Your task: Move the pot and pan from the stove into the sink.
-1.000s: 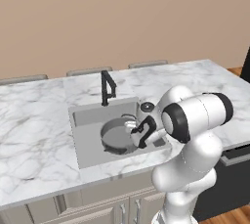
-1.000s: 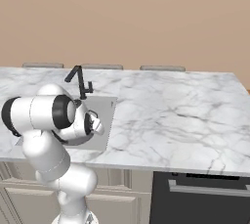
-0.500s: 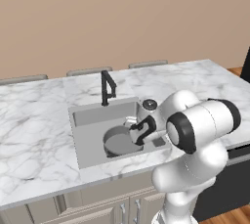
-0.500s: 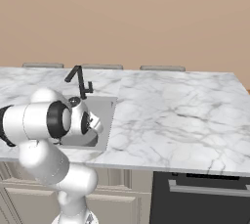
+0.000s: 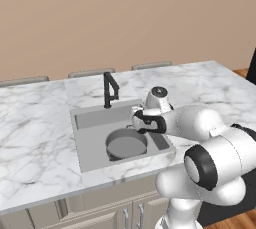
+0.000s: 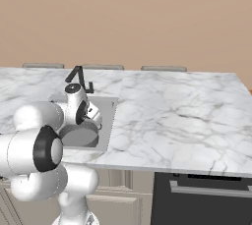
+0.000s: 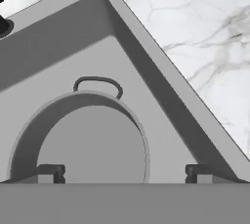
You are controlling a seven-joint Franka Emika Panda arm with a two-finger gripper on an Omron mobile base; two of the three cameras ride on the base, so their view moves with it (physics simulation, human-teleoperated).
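Since a second ago we have spread our gripper [image 7: 123, 173] wide, leaving the pot [image 5: 126, 144] sitting in the sink [image 5: 90, 121].

Matt grey metal pot [image 7: 83, 135], smooth steel sink [image 5: 92, 145], veined white marble counter [image 6: 177, 116], matt black faucet [image 5: 109, 89]

No readable text, label, brand, number or sign appeared on anything in these views.
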